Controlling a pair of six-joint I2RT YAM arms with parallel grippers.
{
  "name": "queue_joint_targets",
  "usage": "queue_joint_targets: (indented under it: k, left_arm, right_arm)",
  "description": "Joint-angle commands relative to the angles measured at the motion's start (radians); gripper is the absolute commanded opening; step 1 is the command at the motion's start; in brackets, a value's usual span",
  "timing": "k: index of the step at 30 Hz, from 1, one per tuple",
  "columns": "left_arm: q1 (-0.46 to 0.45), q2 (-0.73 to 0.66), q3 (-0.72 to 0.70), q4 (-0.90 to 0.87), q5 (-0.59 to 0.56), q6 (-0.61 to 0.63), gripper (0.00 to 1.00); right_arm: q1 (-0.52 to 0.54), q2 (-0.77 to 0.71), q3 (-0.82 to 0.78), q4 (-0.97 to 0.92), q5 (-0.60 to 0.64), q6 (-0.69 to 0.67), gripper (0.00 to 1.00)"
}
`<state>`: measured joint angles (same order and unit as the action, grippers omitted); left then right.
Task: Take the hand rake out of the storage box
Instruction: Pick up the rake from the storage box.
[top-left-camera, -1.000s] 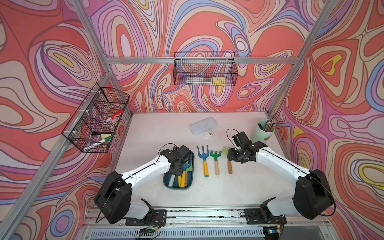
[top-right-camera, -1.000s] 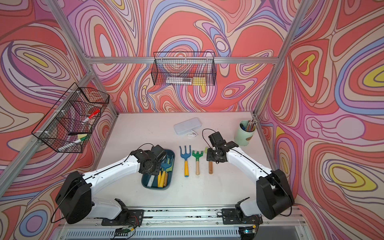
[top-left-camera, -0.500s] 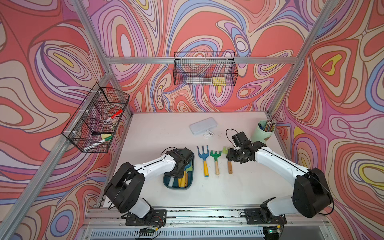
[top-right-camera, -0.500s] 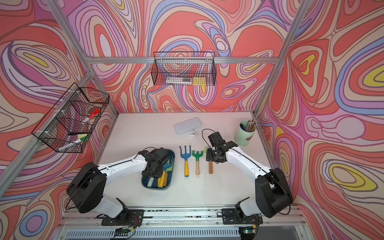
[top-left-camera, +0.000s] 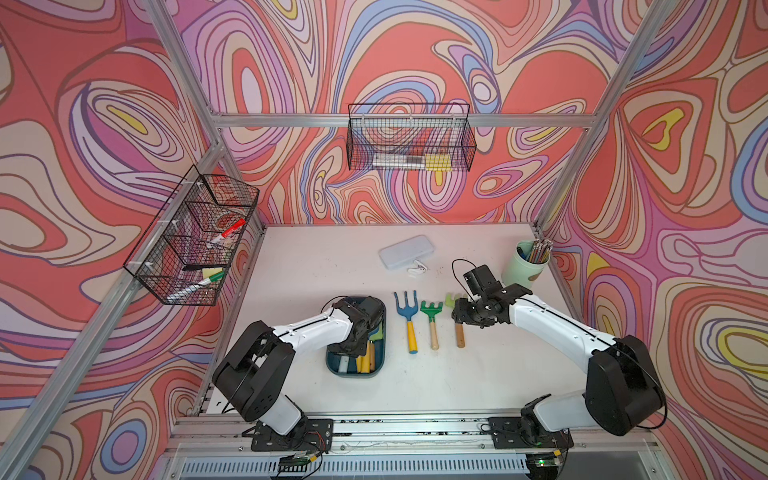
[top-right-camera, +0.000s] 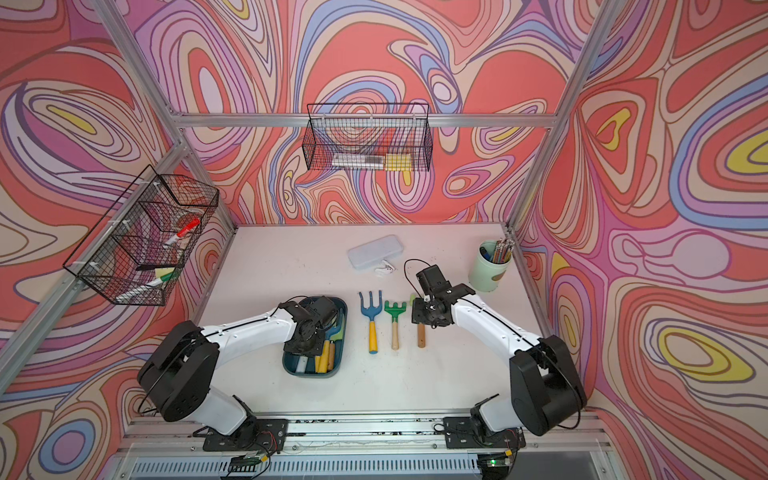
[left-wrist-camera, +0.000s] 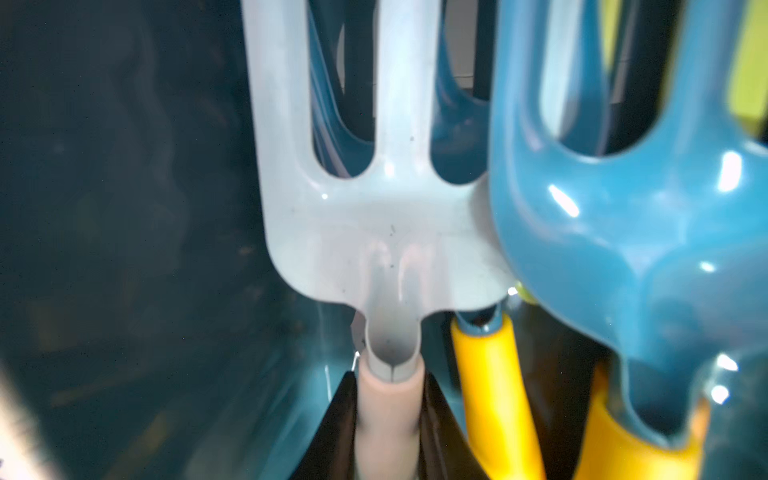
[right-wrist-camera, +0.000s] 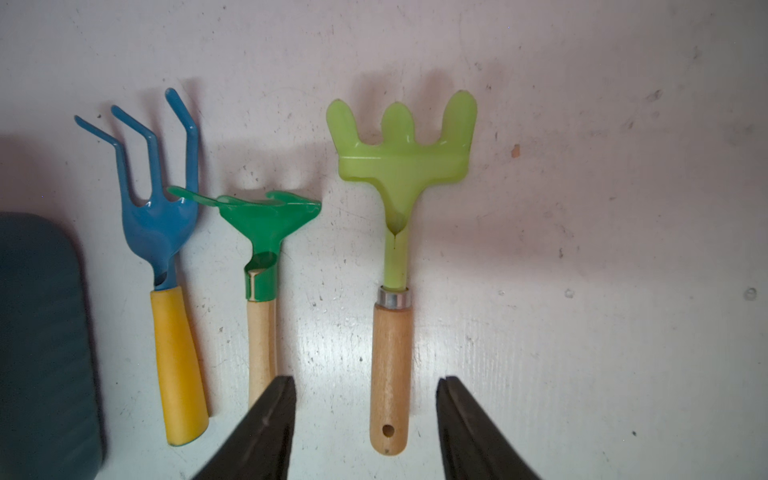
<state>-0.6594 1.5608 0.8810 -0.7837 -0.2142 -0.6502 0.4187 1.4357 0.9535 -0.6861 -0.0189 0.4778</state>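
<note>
Lower than a second ago, the left gripper (left-wrist-camera: 390, 376) has sunk into the storage box (top-left-camera: 353, 373), and the left arm's elbow has drawn in toward the box. Its black fingers (left-wrist-camera: 345, 415), which stood wider before, now press on both sides of the pale pinkish handle of the hand rake (left-wrist-camera: 374, 232), so the gripper is clamped on that handle. The hand rake, with its pale grey three-tined head, lies inside the storage box along the box's long axis. Its handle end shows near the box's front end in both top views (top-left-camera: 343, 365) (top-right-camera: 302, 365). Beside it in the box sits a blue fork head (left-wrist-camera: 623, 208) on a yellow handle, and another yellow handle (left-wrist-camera: 486, 374) lies between the two.

The right gripper (right-wrist-camera: 367, 380) has barely shifted. It hangs with its fingers apart over the wooden handle of the lime-green rake (right-wrist-camera: 401, 166), holding nothing. That rake, the dark green rake (right-wrist-camera: 266, 220) and the blue three-prong cultivator (right-wrist-camera: 156, 216) lie where they did, in a row on the counter (top-left-camera: 332, 257). They sit beside the storage box on the right arm's side, with the cultivator nearest the box and the lime-green rake farthest.
</note>
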Motion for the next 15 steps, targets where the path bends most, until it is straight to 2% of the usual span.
queue_joint_targets:
  k: [1, 15]
  left_arm:
    - [0.007, -0.028, 0.059, -0.075, -0.059, 0.026, 0.22]
    - [0.007, -0.113, 0.192, -0.243, -0.141, 0.018, 0.22]
  right_arm:
    - [0.005, -0.028, -0.019, 0.023, -0.018, 0.013, 0.56]
    - [0.006, -0.075, -0.032, 0.031, -0.034, 0.022, 0.56]
